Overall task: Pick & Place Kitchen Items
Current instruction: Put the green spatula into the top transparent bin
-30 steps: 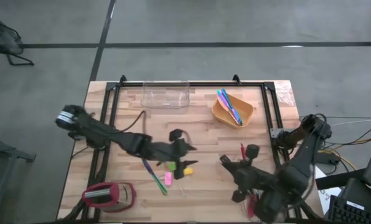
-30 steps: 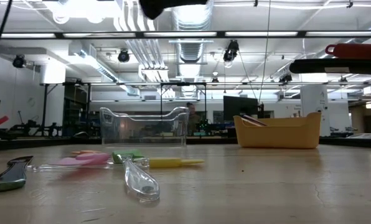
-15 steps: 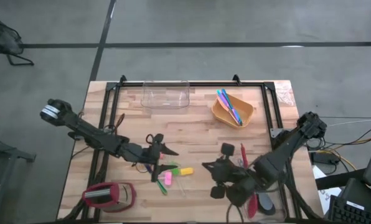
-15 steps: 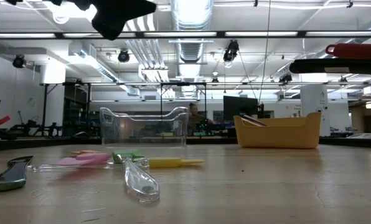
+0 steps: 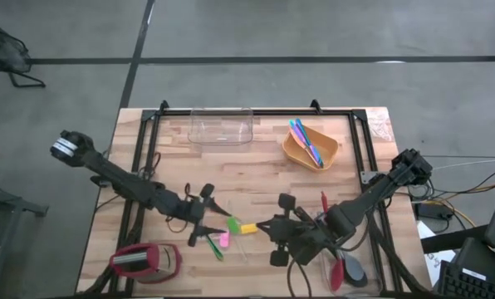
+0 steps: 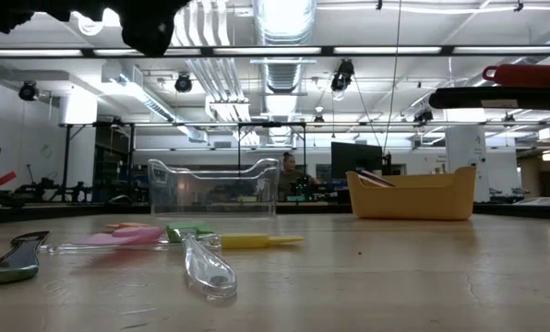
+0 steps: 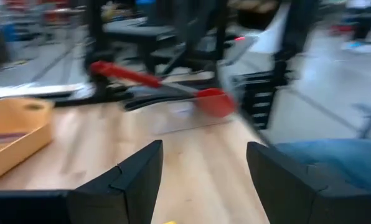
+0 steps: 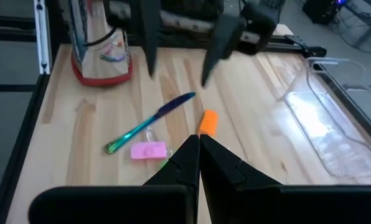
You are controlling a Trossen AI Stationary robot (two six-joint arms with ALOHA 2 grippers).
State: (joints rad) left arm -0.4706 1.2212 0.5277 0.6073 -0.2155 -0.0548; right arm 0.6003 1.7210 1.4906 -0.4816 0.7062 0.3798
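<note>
In the high view, a blue-green utensil (image 5: 211, 242), a pink piece (image 5: 224, 240), a green piece (image 5: 231, 224) and a yellow piece (image 5: 247, 227) lie flat on the wood near the near edge. My left gripper (image 5: 210, 218) hovers open just left of them. My right gripper (image 5: 266, 229) comes from the right, shut, its tips close to the yellow piece. The right wrist view shows the utensil (image 8: 151, 124), the pink piece (image 8: 148, 150) and the orange-yellow piece (image 8: 207, 121) ahead of my shut right gripper (image 8: 198, 155). My left gripper (image 7: 201, 186) is part open, with nothing between its fingers.
An orange bowl (image 5: 311, 146) holding thin coloured cutlery and a clear tub (image 5: 221, 126) sit toward the far edge. A red-and-silver gadget (image 5: 144, 262) stands at the near left corner. A red spatula (image 5: 335, 271) and a grey one (image 5: 353, 271) sit near right. A clear spoon (image 6: 207, 267) lies close.
My left gripper has drawn back toward the table's left and near edges and now hovers beside the small pieces. My right gripper has swung left from the near right corner toward the yellow piece. The items on the table have stayed where they were.
</note>
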